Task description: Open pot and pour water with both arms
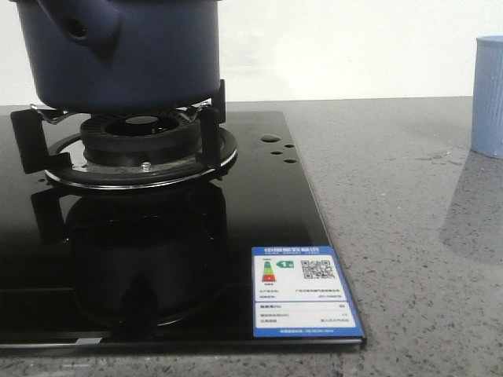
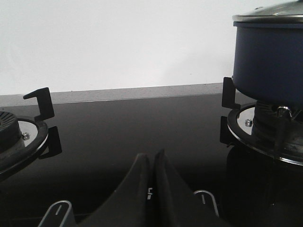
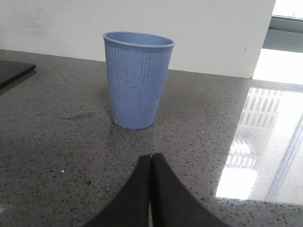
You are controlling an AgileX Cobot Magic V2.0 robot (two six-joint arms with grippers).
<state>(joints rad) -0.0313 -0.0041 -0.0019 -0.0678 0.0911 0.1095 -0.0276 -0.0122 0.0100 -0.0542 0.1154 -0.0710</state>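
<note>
The dark navy-blue pot [image 1: 126,51] stands on the black burner grate [image 1: 137,141] of the glass hob, its stubby handle [image 1: 82,27] with a hole facing the camera. In the left wrist view the pot [image 2: 270,56] carries a metal-rimmed lid [image 2: 272,14]. My left gripper [image 2: 154,156] is shut and empty, low over the hob between two burners, well apart from the pot. A light-blue ribbed cup [image 3: 137,80] stands upright on the grey counter, also at the front view's right edge [image 1: 489,94]. My right gripper [image 3: 151,157] is shut and empty, short of the cup.
A second burner [image 2: 19,137] lies on the hob's other side. The hob's glass [image 1: 157,259] has an energy label [image 1: 302,290] at its front right corner. Water drops [image 1: 436,153] lie on the speckled counter near the cup. A white wall stands behind.
</note>
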